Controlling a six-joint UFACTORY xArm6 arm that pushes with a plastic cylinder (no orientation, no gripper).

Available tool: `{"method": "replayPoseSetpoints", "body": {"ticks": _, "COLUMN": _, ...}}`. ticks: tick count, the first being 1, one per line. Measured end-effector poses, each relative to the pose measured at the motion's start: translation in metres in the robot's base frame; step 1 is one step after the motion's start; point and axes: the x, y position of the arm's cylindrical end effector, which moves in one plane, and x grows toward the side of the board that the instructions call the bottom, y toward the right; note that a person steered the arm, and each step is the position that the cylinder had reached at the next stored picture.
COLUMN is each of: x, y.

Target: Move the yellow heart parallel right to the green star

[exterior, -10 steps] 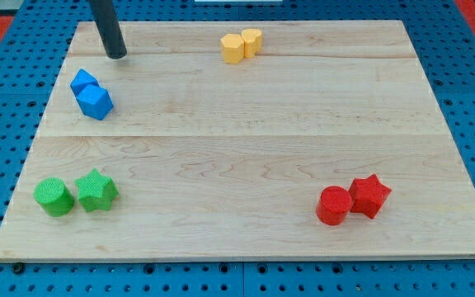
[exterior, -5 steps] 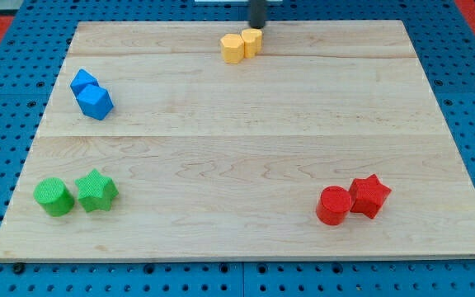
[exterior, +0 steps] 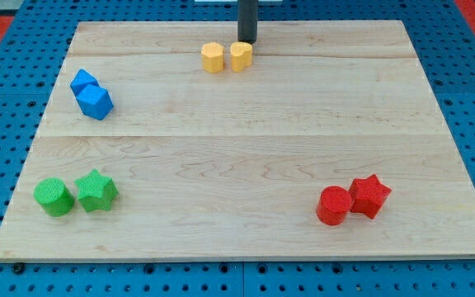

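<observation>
Tip (exterior: 246, 40) gripping nothing, touching yellow heart (exterior: 240, 56) near board's top edge (exterior: 320, 23); green star (exterior: 96, 190) bottom-left, bare board between.

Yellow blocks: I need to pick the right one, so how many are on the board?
2, both near the view's top: the yellow heart just below my tip, and another yellow block at its left. None look hidden.

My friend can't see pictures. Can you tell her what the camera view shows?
My tip sits just above the yellow heart, beside a yellow block, at the wooden board's top. Two blue blocks lie left; green star and green cylinder bottom-left; red ones bottom-right.
</observation>
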Motion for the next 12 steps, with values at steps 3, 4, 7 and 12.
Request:
{"method": "replayPoseSetpoints", "body": {"ticks": 3, "x": 0.072, "y": 0.005}}
{"method": "replayPoseSetpoints", "body": {"ticks": 4, "x": 0.035, "y": 0.018}}
{"method": "replayPoseSetpoints", "body": {"ticks": 7, "x": 0.156, "y": -0.007}}
{"method": "replayPoseSetpoints", "body": {"ticks": 12, "x": 0.116, "y": -0.094}}
